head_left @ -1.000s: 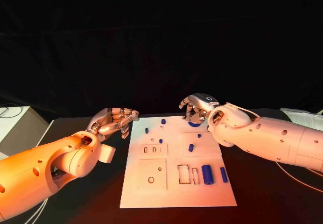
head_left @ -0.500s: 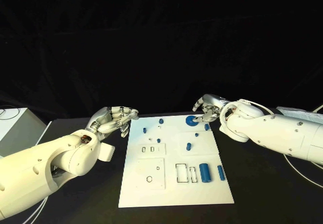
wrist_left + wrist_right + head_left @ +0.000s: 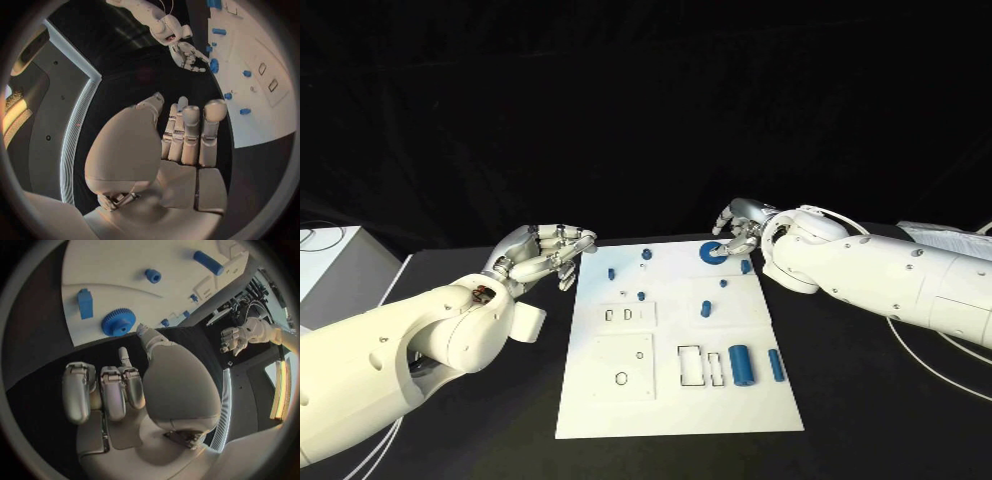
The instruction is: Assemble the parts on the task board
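Observation:
The white task board (image 3: 678, 400) lies in the middle of the black table. A blue gear (image 3: 713, 253) (image 3: 118, 322) lies flat near the board's far edge. My right hand (image 3: 740, 228) (image 3: 119, 385) hovers just right of the gear, fingers loosely bent and holding nothing. A small blue block (image 3: 85, 303) sits on the board near the gear. Small blue pegs (image 3: 648, 256) (image 3: 707, 308) dot the board's far half. A thick blue cylinder (image 3: 740, 366) and a thin blue bar (image 3: 775, 365) lie near the front right. My left hand (image 3: 545, 255) (image 3: 187, 135) hangs empty off the board's far left corner.
Recessed plates with slots (image 3: 625, 368) (image 3: 701, 366) occupy the board's near half. A pale box (image 3: 329, 265) stands at the table's left edge. A white cable (image 3: 935, 345) and papers (image 3: 949, 242) lie to the right, under my right arm.
My right hand has drawn back to the right, off the blue gear, which now lies uncovered on the board. My left hand has stayed where it was.

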